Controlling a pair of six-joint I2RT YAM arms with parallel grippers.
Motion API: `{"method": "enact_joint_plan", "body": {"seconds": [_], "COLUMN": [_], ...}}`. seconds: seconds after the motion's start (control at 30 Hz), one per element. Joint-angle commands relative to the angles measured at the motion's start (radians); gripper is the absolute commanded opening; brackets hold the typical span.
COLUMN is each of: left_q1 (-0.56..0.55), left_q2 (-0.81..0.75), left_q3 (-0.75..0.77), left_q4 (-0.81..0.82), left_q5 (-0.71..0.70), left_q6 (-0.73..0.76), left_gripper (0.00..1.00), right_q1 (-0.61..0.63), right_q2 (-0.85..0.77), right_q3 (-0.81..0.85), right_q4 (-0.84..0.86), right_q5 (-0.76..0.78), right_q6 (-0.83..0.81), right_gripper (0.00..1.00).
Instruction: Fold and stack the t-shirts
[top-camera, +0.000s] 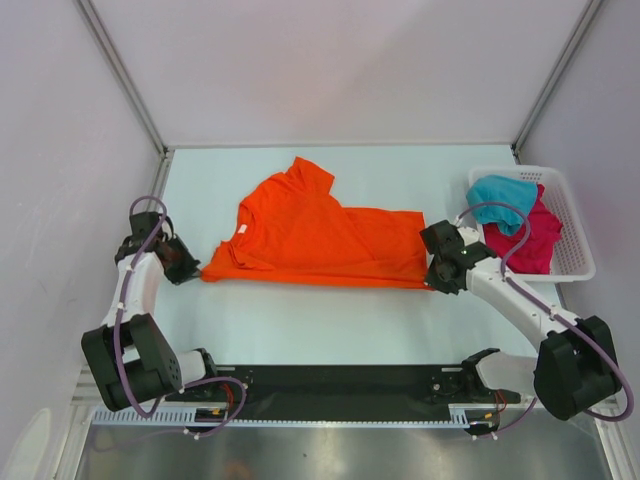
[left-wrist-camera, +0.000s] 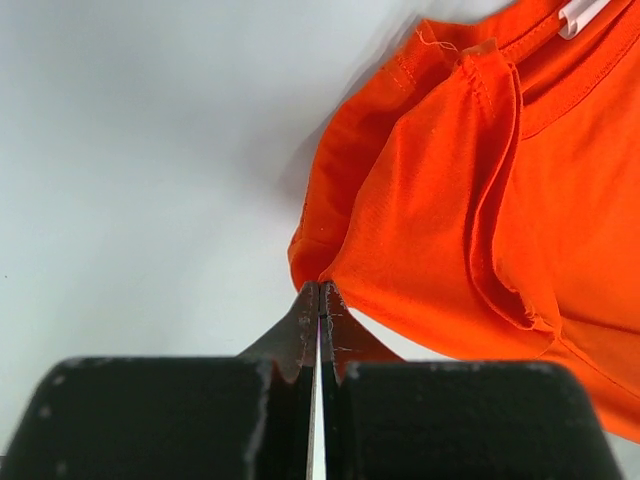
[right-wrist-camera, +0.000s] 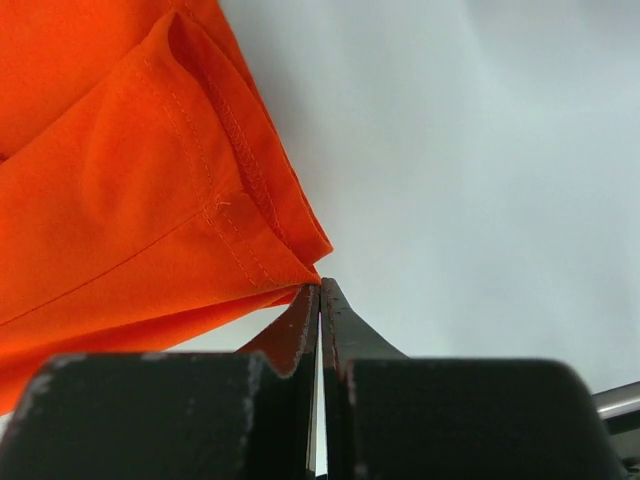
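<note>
Closest to the overhead camera runs the black mounting rail (top-camera: 340, 380), and beyond it the orange t-shirt (top-camera: 320, 240) lies spread on the table (top-camera: 300, 330), one sleeve up at its far side and its near edge drawn fairly straight. The left gripper (top-camera: 190, 265) sits at the shirt's left corner and the right gripper (top-camera: 432, 282) at its right corner. To the right of the shirt, a white basket (top-camera: 575, 250) holds the teal t-shirt (top-camera: 500, 192) and the magenta t-shirt (top-camera: 530, 240), bunched together. From the left wrist, the fingers (left-wrist-camera: 300, 330) are pressed tight together with the shirt's corner caught at their tips, beside a rumpled sleeve and the collar. From the right wrist, the fingers (right-wrist-camera: 345, 330) are likewise closed hard, and the stitched hem corner appears nipped between them. I judge the cloth light, limp and thin. It will sag and crease wherever it is unsupported, and a shallow pinch could slip off. The doubled hems and seams at the corners look the firmest places to grip.
</note>
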Motion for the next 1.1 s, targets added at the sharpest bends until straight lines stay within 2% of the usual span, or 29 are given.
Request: {"method": "enact_joint_plan", "body": {"seconds": [0.0, 0.73, 0.97, 1.03, 1.07], "left_q1": [0.038, 0.063, 0.064, 0.063, 0.063], "left_q2": [-0.033, -0.039, -0.036, -0.036, -0.033], "left_q3": [0.001, -0.003, -0.007, -0.005, -0.003], "left_q4": [0.051, 0.06, 0.061, 0.06, 0.057], "left_q5": [-0.044, -0.015, 0.001, 0.001, -0.004], "left_q6": [-0.004, -0.007, -0.008, -0.01, -0.013], "left_gripper": [0.0, 0.0, 0.0, 0.04, 0.1], "right_q1": [-0.013, -0.04, -0.04, -0.042, -0.042], "right_q2": [-0.039, -0.074, -0.054, -0.051, -0.045], "right_q3": [-0.01, -0.027, -0.033, -0.036, -0.036], "right_q4": [-0.065, -0.077, -0.048, -0.037, -0.033], "right_q5": [0.123, 0.13, 0.086, 0.065, 0.055], "right_q6": [0.018, 0.029, 0.004, -0.002, -0.013], "right_gripper": [0.0, 0.0, 0.0, 0.03, 0.09]}}
